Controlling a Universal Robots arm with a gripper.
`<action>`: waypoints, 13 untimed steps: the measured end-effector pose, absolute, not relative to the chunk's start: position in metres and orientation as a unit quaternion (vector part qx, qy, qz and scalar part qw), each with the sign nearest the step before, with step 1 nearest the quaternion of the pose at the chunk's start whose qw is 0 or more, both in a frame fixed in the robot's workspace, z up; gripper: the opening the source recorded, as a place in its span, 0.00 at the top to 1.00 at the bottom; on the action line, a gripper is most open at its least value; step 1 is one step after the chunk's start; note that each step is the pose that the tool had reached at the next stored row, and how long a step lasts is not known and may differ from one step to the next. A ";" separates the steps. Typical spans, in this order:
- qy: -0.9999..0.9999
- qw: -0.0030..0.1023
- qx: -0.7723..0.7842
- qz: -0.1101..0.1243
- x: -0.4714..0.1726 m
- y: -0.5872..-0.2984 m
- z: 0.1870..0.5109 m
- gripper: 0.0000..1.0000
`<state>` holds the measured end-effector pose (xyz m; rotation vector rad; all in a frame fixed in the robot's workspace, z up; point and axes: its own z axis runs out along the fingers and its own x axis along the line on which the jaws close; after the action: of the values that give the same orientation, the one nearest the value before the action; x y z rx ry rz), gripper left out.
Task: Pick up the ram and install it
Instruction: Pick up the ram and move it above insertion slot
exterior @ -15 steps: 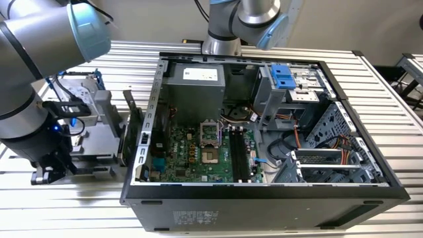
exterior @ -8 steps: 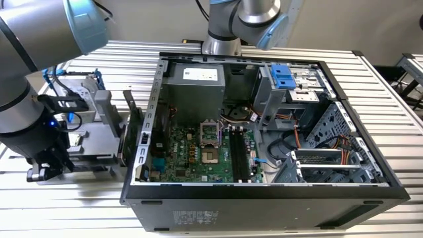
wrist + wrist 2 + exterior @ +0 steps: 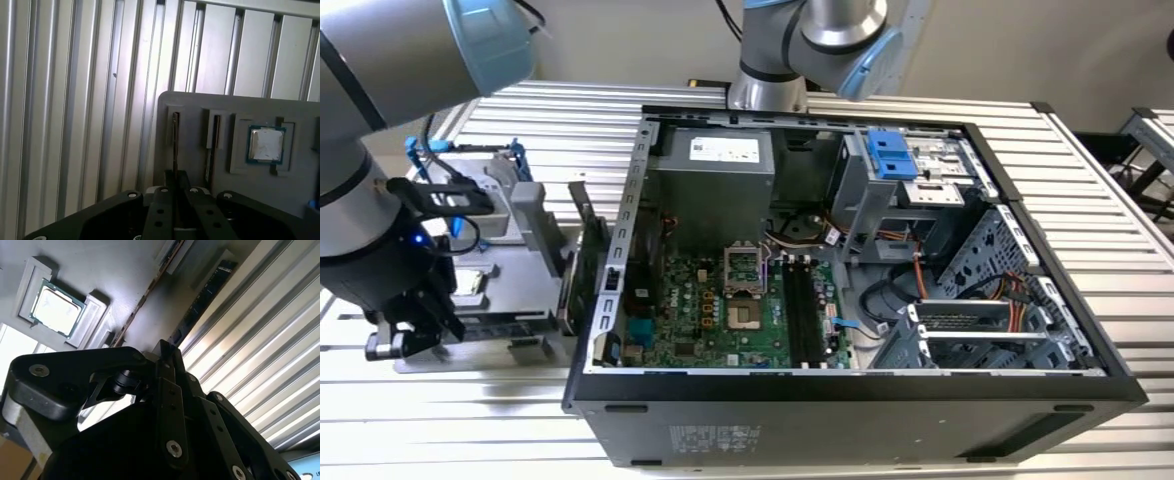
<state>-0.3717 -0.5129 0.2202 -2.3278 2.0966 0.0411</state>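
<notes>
1. Plainly puts the gripper (image 3: pixel 403 343) low over the gray tray (image 3: pixel 540 228), on the tray's side farthest from the computer case (image 3: pixel 854 400).
2. Has the jaws drawn narrow in both wrist views, pinching the upper edge of the ram (image 3: pixel 175 142) from either side.
3. Finds the ram standing on edge in a tray slot, not lifted out.
4. Shows a second stick (image 3: pixel 216 145) upright in the neighbouring tray slot, between the ram and a square silver chip (image 3: pixel 266 145) lying flat in a tray pocket.
5. Sets the tray on a ribbed metal table (image 3: pixel 75 100), with the case just beside the tray toward the exterior view's right, its side open and a green board (image 3: pixel 720 310) exposed inside.
</notes>
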 end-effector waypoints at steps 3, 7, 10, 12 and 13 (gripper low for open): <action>0.669 0.004 -0.743 0.013 -0.372 -0.513 0.224 1.00; 0.669 0.004 -0.743 0.013 -0.372 -0.513 0.229 1.00; 0.669 0.004 -0.743 0.013 -0.372 -0.513 0.232 1.00; 0.669 0.004 -0.743 0.013 -0.372 -0.513 0.235 1.00; 0.669 0.004 -0.743 0.013 -0.372 -0.513 0.236 1.00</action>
<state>-0.3717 -0.5129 0.2360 -2.3277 2.0967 0.0411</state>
